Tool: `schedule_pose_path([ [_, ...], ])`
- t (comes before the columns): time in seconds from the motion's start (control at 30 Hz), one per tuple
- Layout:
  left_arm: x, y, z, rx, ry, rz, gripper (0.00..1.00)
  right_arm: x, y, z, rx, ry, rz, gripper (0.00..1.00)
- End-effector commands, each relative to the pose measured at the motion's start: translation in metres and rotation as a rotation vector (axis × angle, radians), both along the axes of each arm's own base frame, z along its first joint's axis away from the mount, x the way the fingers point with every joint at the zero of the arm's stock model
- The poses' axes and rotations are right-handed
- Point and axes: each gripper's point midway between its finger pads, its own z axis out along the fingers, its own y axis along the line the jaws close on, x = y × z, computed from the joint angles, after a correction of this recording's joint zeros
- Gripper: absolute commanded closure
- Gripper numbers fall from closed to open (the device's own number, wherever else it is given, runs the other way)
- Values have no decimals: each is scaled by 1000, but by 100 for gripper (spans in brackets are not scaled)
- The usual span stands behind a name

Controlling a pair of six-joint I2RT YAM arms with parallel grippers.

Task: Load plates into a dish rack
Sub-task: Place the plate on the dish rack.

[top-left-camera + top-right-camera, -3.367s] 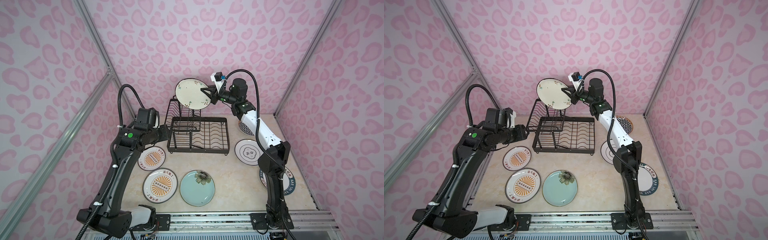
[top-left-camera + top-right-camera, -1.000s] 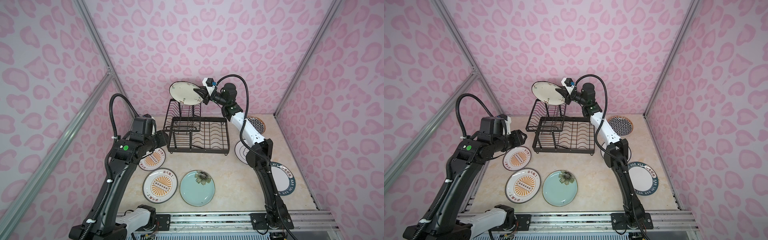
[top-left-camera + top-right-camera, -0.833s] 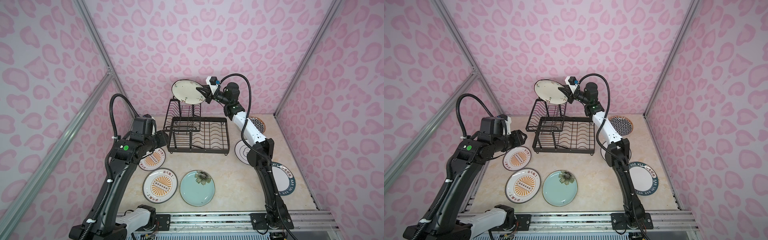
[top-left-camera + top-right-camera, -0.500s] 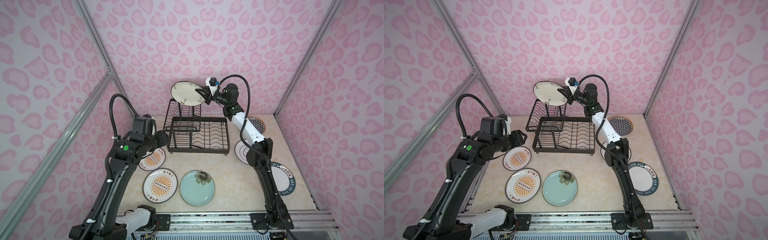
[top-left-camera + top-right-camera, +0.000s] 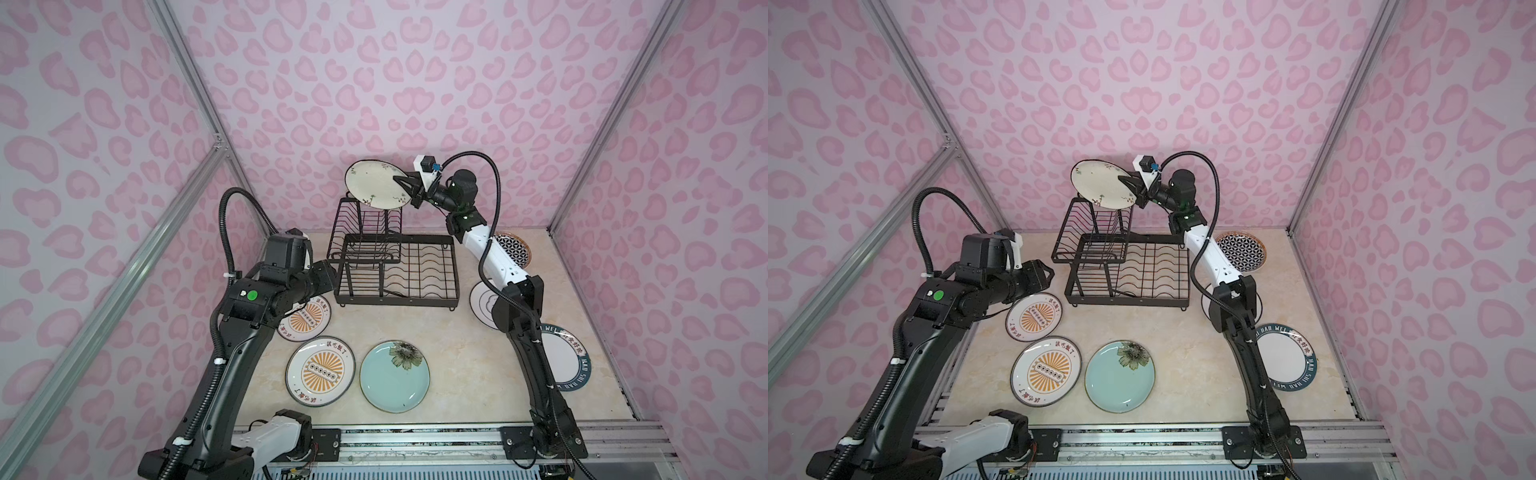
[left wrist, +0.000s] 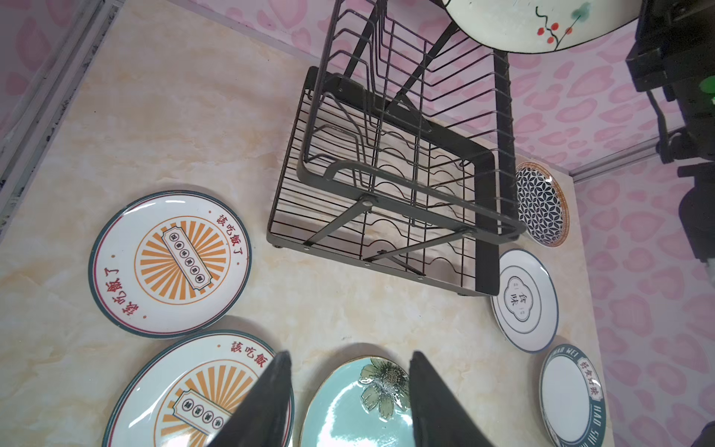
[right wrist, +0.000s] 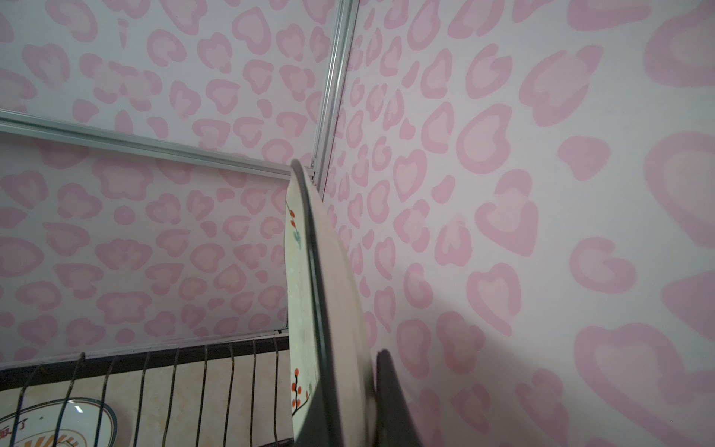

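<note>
In a top view, upper centre of frame, my right gripper (image 5: 409, 192) is clenched on the rim of the round cream ceramic plate with red sprigs (image 5: 374, 185), tilted above the black wire dish rack (image 5: 415, 237). I judge this the slotting step (next: turn it edge-down, lower between wires). Right wrist view: plate edge-on, nipped. Left wrist view: my left gripper (image 6: 348, 354) stands half-spread, empty.

R gripper (image 5: 404, 190) w/ cream plate (image 5: 374, 183) pinched at rim: since the earliest shot the plate has tipped from near face-on to a flatter tilt. It now sits ahead of the tips, over the dish rack (image 5: 415, 266) upper basket (image 5: 365, 224). R elbow (image 5: 519, 299) swung in toward rack and now hides part of white cloud plate (image 5: 481, 303), behind & below the gripper. Geometric plate (image 5: 515, 249) shows more. L gripper (image 5: 329, 277) kept about the same height.
</note>
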Motion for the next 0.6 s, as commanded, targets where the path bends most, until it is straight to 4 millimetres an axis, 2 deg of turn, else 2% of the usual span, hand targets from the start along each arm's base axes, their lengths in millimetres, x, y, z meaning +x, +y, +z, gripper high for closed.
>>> schedule_pose_path([
  [0.0,5,0,10,-4,-39,3,48,-3,-2,16,51,-78,-4,100],
  [0.57,7,-5,9,-14,-30,-21,48,-9,12,-9,18,-31,81,100],
])
